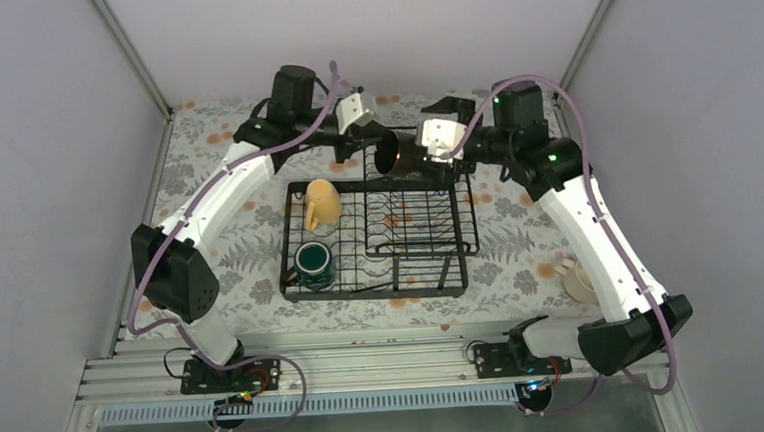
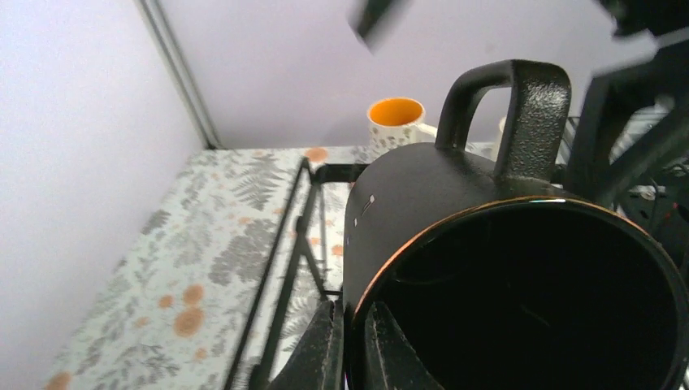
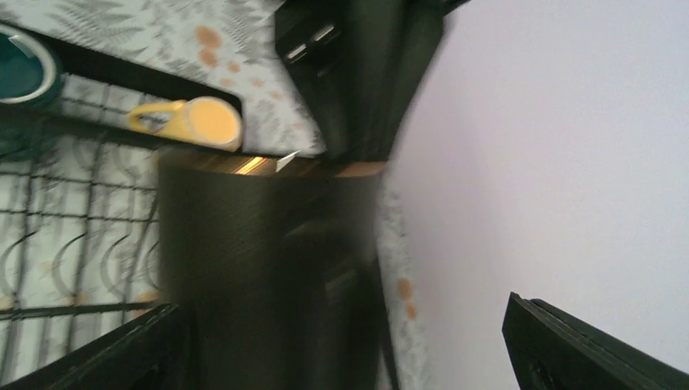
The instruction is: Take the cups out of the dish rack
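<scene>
Black mug (image 2: 487,268): matte, speckled finish, a thin bright line round the rim. It lies on its side in the air with the handle on top and the mouth facing the left wrist camera. In the top view it sits over the rear edge of the dish rack (image 1: 375,295), between the two grippers.

Left gripper (image 2: 349,313): jaws narrow, pinched on the mug's rim. One finger (image 2: 321,349) is on the outside wall, the other inside the mouth.

Right gripper (image 3: 343,309): jaws spread wide. The mug hangs between them, close to one finger (image 3: 106,349), and there is a clear gap to the other finger. The picture is blurred, so contact on the near side cannot be told.

Rack contents: a yellow mug (image 1: 322,202) tipped over in the left rear section, and a teal mug (image 1: 313,265) upside down in the left front section, base up. The plate slots on the right hold no mugs.

Outside the rack: a white mug with an orange inside (image 2: 396,122) stands upright past the rack's end. A cream mug (image 1: 574,280) sits on the flowered table (image 1: 230,255), well to the right of the rack and beside the right arm.
</scene>
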Motion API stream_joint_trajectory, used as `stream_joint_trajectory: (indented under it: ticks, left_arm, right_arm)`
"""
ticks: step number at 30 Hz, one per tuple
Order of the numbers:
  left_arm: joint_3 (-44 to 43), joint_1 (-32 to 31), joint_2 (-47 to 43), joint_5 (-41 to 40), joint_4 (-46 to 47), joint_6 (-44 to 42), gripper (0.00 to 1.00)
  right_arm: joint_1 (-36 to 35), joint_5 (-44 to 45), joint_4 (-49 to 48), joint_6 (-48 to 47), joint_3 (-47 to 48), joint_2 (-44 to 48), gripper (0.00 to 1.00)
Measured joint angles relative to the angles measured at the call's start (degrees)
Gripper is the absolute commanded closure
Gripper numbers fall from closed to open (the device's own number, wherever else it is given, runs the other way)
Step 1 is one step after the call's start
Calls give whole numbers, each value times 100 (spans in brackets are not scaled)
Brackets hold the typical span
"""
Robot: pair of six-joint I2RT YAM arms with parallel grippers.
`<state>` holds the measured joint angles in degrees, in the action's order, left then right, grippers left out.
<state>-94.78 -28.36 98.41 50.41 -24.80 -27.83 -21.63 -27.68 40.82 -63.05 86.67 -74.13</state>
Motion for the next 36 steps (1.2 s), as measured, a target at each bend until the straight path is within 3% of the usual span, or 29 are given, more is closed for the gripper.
stream_joint_trajectory:
  ticks: [9, 19, 22, 27, 32, 36]
  left_arm:
    - [-201, 402, -302, 142, 131, -26, 98]
    - [-1320, 730, -321, -282, -1117, -933, 98]
    - [-1860, 1161, -323, -584, -1843, -1488, 98]
    - [-2566, 2448, -310, -979, -2876, -2354, 98]
    - [-3012, 3773, -184, -1532, -3886, -3351, 98]
    - [-3027, 4345, -22, -2273, -4614, -4081, 98]
  right_arm:
    - [72, -28, 387, -96, -354, 74, 0]
    - [269, 52, 422, -13, -175, 636, 0]
    - [348, 164, 391, 31, 13, 761, 0]
    - [413, 210, 376, 162, 87, 763, 0]
    - [413, 151, 323, 278, 83, 737, 0]
    - [413, 42, 227, 341, 83, 704, 0]
